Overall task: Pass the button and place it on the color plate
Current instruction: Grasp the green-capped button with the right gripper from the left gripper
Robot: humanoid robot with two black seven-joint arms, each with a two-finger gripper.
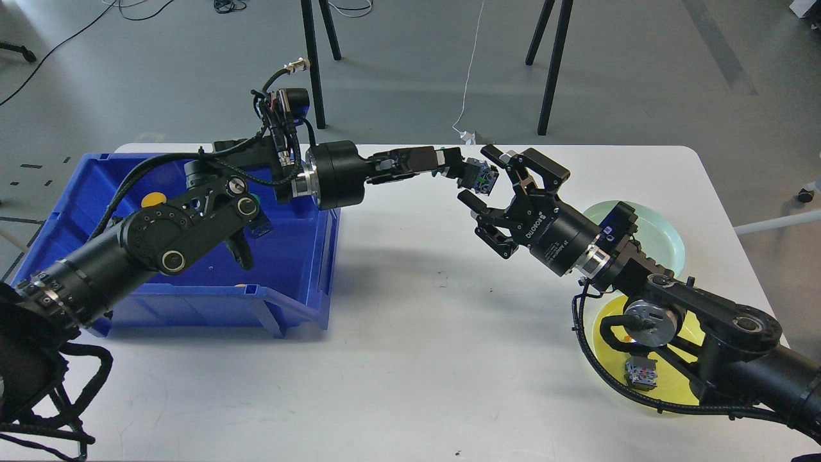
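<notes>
your left pincer point(463, 168) pinching the button point(480, 177), your right pincer point(481, 174) spread wide around it, yellow plate point(673, 390) well behind that wrist

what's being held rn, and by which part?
Left gripper is shut on the button, gripping its left end. Right gripper is open around it, not yet closed.

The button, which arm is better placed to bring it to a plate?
Right. The right gripper is open around the button that the left gripper holds out, and both the pale plate and the yellow plate lie beside that arm.
</notes>
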